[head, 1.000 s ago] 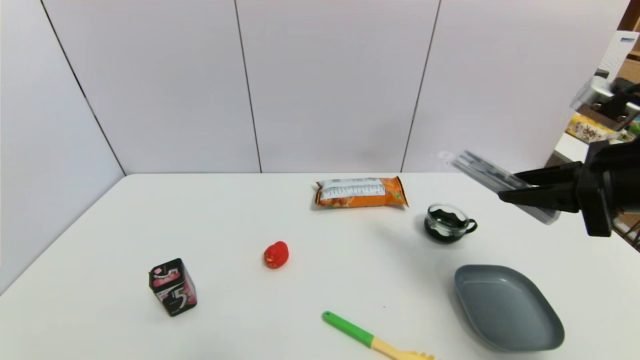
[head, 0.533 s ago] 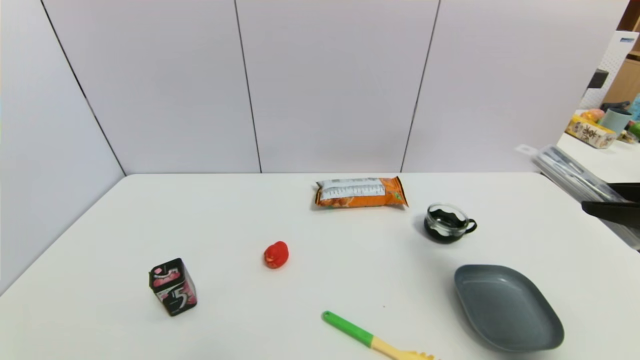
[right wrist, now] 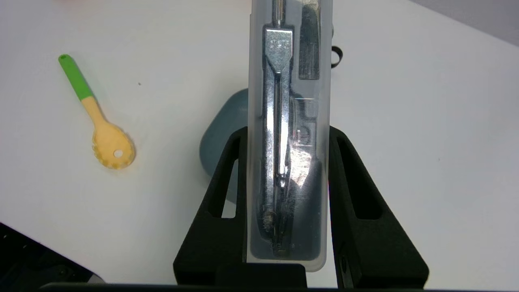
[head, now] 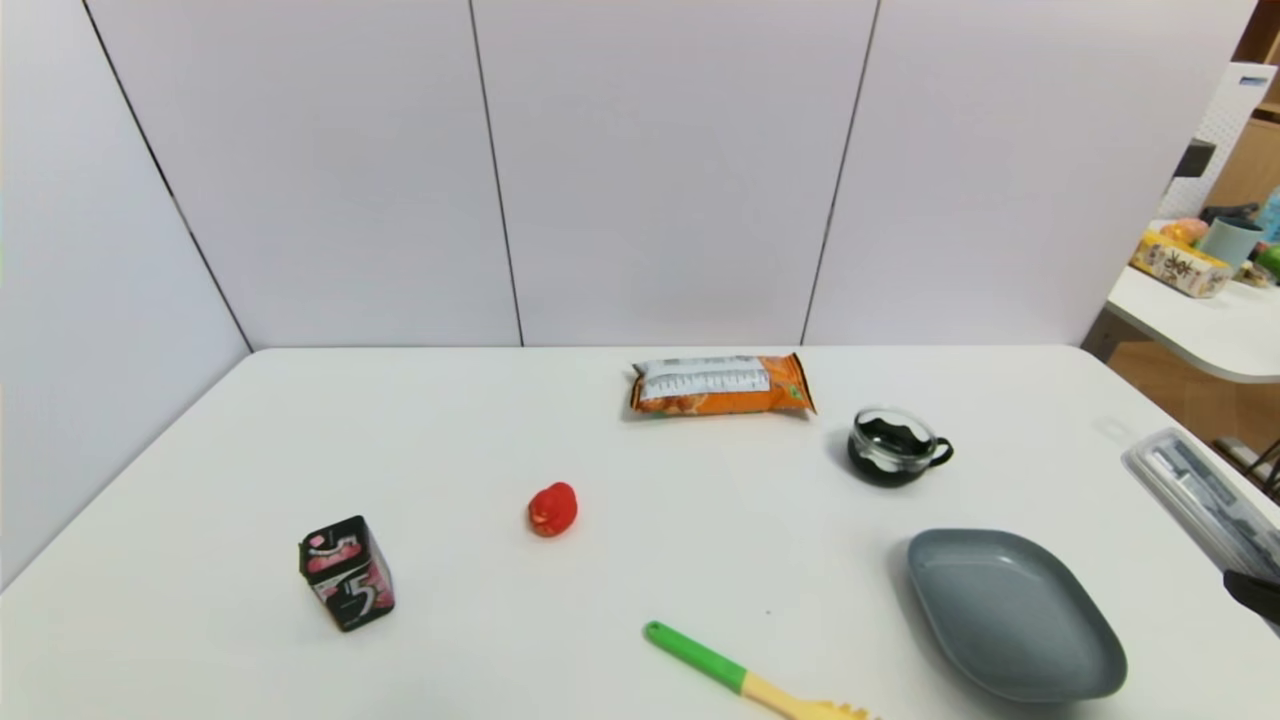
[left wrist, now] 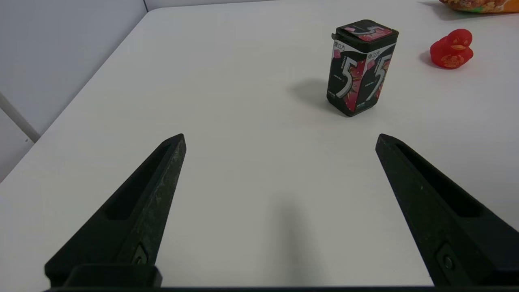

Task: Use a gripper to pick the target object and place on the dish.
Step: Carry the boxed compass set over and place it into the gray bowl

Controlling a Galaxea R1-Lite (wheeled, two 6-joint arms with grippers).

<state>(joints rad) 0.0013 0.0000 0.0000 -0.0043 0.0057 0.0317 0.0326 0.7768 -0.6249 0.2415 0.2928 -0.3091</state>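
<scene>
The right gripper (right wrist: 288, 132), at four o'clock in the head view, clamps the translucent compass case (right wrist: 288, 134) between its fingers. The grey-blue dish (head: 1015, 615) lies beside them. The left gripper (left wrist: 281, 136) hovers wide open and empty near the black gum box (left wrist: 361, 67).

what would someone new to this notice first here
Probably the clear case with metal bits inside, clamped in the right tool above the table's right side, off the dish. Next, the bright orange snack near the table's back edge and the small red duck mid-table. The left tool hangs open and empty near the black box.
</scene>
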